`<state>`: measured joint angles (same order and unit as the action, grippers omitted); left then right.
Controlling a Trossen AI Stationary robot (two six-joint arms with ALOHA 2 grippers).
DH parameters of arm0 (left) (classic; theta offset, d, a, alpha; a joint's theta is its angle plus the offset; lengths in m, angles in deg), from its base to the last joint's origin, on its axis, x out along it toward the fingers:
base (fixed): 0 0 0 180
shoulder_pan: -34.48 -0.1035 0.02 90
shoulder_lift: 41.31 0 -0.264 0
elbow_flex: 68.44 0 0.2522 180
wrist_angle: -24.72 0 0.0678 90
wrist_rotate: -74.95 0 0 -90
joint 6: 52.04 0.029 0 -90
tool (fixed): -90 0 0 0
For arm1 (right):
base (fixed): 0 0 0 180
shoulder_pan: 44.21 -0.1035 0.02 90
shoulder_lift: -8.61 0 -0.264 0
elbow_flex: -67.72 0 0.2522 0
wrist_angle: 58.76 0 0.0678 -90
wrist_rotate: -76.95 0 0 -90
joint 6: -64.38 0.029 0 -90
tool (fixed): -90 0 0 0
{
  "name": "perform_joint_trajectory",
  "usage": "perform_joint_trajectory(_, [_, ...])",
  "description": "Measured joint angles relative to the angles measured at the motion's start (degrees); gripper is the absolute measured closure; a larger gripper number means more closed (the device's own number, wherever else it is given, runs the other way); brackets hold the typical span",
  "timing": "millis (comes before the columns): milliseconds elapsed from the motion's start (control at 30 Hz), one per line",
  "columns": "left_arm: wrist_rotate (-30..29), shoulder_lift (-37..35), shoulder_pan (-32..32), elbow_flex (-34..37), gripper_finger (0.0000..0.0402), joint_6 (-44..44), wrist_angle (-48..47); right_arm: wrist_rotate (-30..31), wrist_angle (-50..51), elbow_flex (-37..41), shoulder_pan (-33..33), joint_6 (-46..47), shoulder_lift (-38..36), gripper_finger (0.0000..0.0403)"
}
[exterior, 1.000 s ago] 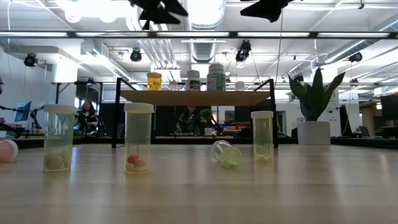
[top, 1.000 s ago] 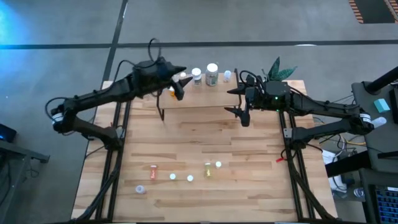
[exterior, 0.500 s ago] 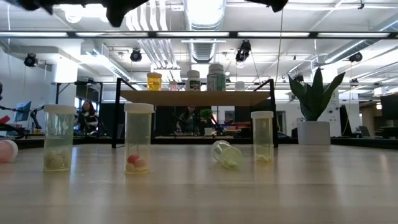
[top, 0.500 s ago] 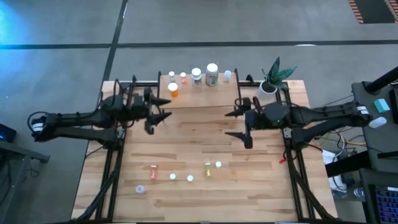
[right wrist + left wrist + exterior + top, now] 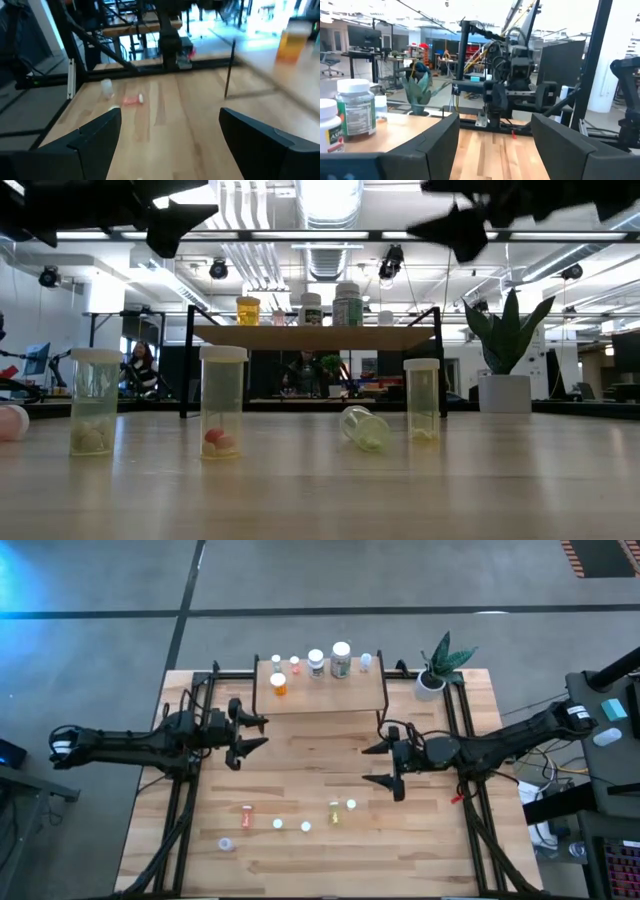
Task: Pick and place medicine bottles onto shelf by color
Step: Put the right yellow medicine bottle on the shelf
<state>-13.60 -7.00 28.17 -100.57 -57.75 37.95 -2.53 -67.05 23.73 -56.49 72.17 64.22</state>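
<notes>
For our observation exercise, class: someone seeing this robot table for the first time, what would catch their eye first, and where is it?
First, the two dark arms reaching inward over the table, the left pincer and right pincer both open and empty. Next, the shelf at the far edge, carrying a row of bottles, including an orange bottle. Last, a loose line of small bottles stands near the front edge, one pink bottle lying on its side.
</notes>
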Motion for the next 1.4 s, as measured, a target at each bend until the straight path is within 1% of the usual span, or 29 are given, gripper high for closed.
perform_joint_trajectory(100, [0.1,0.7,0.0,0.1,0.0171,0.0,0.0,0.0,-5.1,4.4,-0.5,3.4,0.7,0.0077])
perform_joint_trajectory(200, [0.2,2.0,0.0,0.2,0.0171,0.2,0.0,-0.1,-10.6,7.6,-1.9,4.0,2.7,0.0077])
perform_joint_trajectory(333, [0.2,3.5,0.0,0.2,0.0171,0.3,0.0,-0.2,-13.0,9.9,-3.3,6.6,8.0,0.0077])
perform_joint_trajectory(433, [0.2,4.3,0.0,0.2,0.0171,0.3,0.0,-0.2,-14.4,10.2,-4.1,9.6,12.9,0.0077])
perform_joint_trajectory(533, [0.2,4.3,0.0,0.2,0.0171,0.3,0.0,-0.4,-14.7,9.1,-5.2,10.4,18.0,0.0077])
perform_joint_trajectory(833, [-0.1,4.0,-0.1,0.2,0.0171,0.1,1.7,-0.4,-15.3,2.9,-7.0,6.6,30.0,0.0077])
perform_joint_trajectory(967, [-0.2,4.2,-0.1,0.2,0.0171,-0.3,2.4,-0.5,-19.1,2.8,-7.0,6.7,34.4,0.0077])
perform_joint_trajectory(1100, [-0.3,4.5,-0.1,0.2,0.0171,-1.4,2.5,-1.9,-23.5,2.8,-7.0,7.6,38.2,0.0077])
perform_joint_trajectory(1200, [-0.3,4.8,-0.1,0.2,0.0171,-1.5,2.6,-2.0,-23.7,2.8,-7.0,9.1,40.4,0.0078])
perform_joint_trajectory(1300, [-0.2,5.1,-0.1,0.2,0.0171,-1.5,2.5,-1.9,-23.8,2.8,-7.0,9.5,41.7,0.0088])
perform_joint_trajectory(1400, [-0.3,5.4,-0.1,0.2,0.0171,-1.5,2.6,-1.9,-23.8,2.7,-7.0,9.6,42.4,0.0115])
